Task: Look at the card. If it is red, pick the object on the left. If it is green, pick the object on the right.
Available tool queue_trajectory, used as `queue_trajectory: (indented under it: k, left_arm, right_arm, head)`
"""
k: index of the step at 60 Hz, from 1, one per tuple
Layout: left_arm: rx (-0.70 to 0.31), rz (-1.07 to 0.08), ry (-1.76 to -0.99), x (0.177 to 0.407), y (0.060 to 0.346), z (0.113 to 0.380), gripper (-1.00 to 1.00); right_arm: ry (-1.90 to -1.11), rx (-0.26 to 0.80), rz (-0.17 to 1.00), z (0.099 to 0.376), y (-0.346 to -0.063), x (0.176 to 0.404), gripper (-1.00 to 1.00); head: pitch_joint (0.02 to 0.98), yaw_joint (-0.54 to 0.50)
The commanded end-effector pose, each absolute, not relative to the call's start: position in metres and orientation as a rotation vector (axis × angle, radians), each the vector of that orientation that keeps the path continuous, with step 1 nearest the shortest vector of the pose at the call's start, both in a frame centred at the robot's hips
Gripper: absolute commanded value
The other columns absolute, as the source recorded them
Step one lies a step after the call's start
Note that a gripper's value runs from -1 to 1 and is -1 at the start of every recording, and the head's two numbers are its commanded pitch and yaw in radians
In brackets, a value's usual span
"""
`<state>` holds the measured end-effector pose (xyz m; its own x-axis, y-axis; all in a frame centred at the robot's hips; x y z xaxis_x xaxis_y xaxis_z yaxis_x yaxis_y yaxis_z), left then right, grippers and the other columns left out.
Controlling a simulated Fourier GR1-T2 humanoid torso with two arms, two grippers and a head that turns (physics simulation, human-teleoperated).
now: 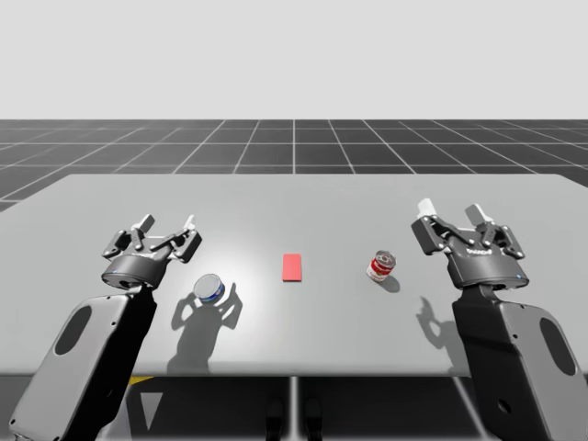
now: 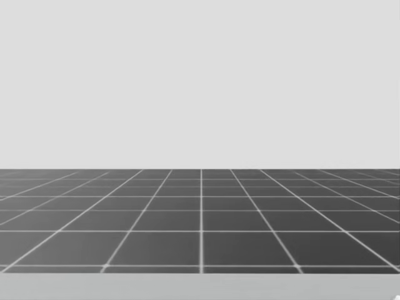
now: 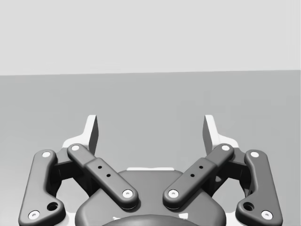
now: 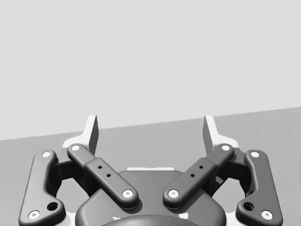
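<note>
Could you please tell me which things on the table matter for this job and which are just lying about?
For the job: red card; blue can left of it, the one to pick; left gripper, open.
Lying about: red can right of the card, not wanted; right gripper, open.

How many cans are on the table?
2. A blue can sits left of the red card, near my left gripper. A red can sits right of the card, near my right gripper. Nothing seems to hide more.
</note>
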<state>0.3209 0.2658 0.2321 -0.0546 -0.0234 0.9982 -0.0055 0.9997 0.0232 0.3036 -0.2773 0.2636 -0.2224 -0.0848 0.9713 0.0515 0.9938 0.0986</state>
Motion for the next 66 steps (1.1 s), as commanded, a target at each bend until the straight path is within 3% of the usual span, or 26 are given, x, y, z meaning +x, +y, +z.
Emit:
queue_trajectory:
  k: [1,14,43,66]
  left_arm:
    - [0.027,-0.021,-1.625,0.3214,0.2648,0.2311,-1.0]
    - [0.026,-0.028,-1.624,0.322,0.2635,0.2299,-1.0]
    - [0.014,-0.042,-1.644,0.3229,0.2627,0.2302,-1.0]
    - [0.009,-0.048,-1.65,0.3221,0.2614,0.2318,-1.0]
  right_arm:
    - [-1.821,-0.004,-0.171,0.2635,-0.2782,0.3028,-1.0]
    - [-1.785,0.039,-0.123,0.2646,-0.2811,0.3053,-1.0]
    - [-1.825,-0.022,-0.135,0.2608,-0.278,0.3091,-1.0]
    - [-1.841,-0.054,-0.116,0.2594,-0.278,0.3093,-1.0]
  head:
    - [0.08,0.0]
    - [0.129,0.0]
    - [0.538,0.0]
    - [0.777,0.01]
